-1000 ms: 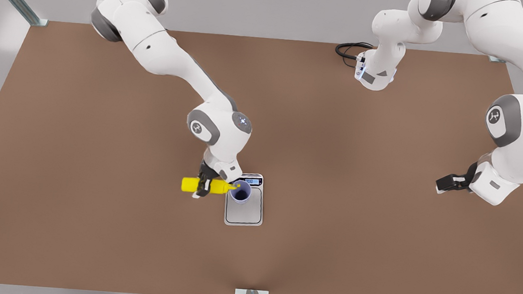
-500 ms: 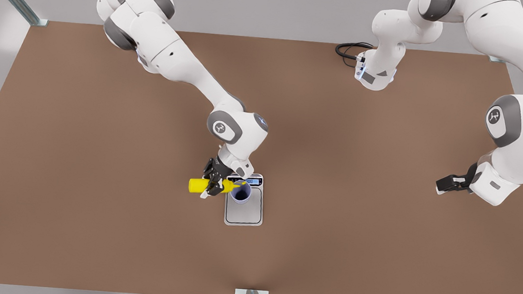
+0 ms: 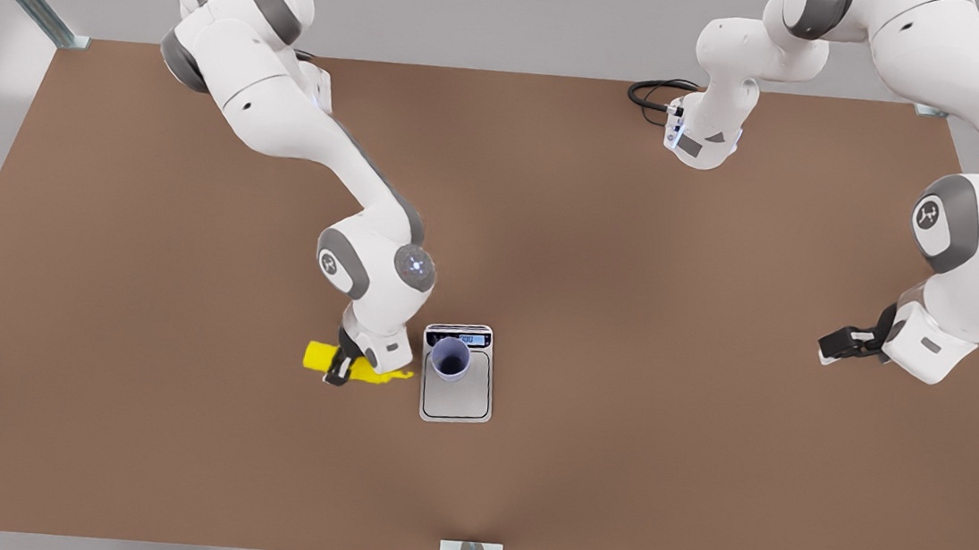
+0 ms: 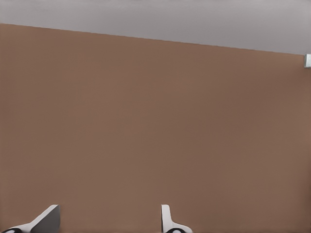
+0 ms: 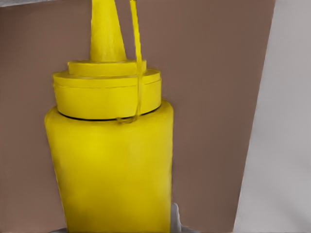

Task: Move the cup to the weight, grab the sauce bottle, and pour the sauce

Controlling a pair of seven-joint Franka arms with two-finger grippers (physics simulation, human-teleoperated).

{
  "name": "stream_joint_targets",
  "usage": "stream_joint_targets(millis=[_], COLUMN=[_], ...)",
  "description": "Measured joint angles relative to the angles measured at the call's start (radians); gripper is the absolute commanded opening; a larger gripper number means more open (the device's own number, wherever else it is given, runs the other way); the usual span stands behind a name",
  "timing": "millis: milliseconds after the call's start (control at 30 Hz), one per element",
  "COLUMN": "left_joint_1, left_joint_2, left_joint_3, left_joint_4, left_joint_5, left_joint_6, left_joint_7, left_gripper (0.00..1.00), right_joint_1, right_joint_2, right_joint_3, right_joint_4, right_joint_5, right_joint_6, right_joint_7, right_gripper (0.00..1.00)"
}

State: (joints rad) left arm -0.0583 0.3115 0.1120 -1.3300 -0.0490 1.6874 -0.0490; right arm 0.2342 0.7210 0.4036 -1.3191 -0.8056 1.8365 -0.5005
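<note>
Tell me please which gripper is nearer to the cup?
The right gripper. It holds the sauce bottle just beside the weight where the cup stands. The left gripper waits far off, toward the front view's right.

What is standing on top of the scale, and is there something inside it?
The cup stands upright on the weight, near its display. Its inside looks dark; whether sauce is in it cannot be told. The plate under the cup is otherwise bare.

Right hand [image 3: 343,367] clamped (left hand [image 3: 826,347] parted)
</note>
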Motion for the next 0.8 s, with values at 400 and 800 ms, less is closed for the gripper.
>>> stream_joint_targets(millis=[400, 800], left_joint_1=[0.0, 0.001], left_joint_2=[0.0, 0.0], left_joint_3=[0.0, 0.002], left_joint_4=[0.0, -0.001], left_joint_5=[0.003, 0.003], left_joint_6=[0.0, -0.007], left_joint_7=[0.0, 0.001], left_gripper=[1.0, 1.0], right_joint_1=[-0.29, -0.464], right_joint_2=[0.001, 0.075], right_joint_3=[-0.016, -0.013], right_joint_4=[-0.031, -0.185], right_joint_5=[0.867, 1.735], right_joint_6=[0.242, 0.203], right_joint_7=[-0.659, -1.492], right_gripper=[0.55, 0.55])
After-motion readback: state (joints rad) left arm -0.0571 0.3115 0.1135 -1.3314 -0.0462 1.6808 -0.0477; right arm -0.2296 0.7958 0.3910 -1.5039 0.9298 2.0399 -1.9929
